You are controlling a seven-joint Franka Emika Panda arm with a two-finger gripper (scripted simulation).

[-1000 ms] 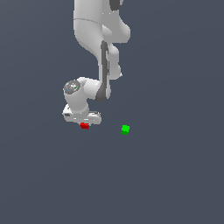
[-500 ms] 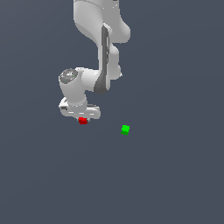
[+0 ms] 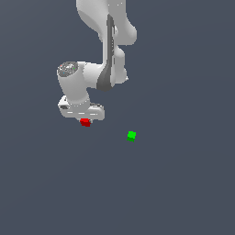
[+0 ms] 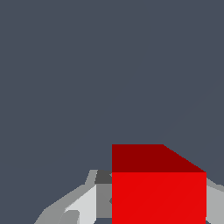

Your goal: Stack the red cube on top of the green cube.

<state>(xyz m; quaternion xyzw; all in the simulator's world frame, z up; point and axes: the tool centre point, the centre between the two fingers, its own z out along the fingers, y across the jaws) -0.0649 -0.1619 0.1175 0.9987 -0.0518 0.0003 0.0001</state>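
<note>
The red cube [image 3: 85,122] sits right under my white gripper [image 3: 85,121], between the fingers, and it shows at the lower right of the wrist view [image 4: 158,188] with a finger [image 4: 83,205] on either side of it. The gripper is shut on it and holds it off the floor. The green cube [image 3: 131,135] lies on the grey floor, apart from the gripper, toward the exterior view's right and slightly lower in that picture. The green cube does not show in the wrist view.
The arm's white links [image 3: 110,50] rise above the gripper toward the top of the exterior view. Plain grey floor [image 3: 174,183] surrounds both cubes.
The gripper has risen with the red cube in it, and the arm's upper links have shifted. The green cube has not moved.
</note>
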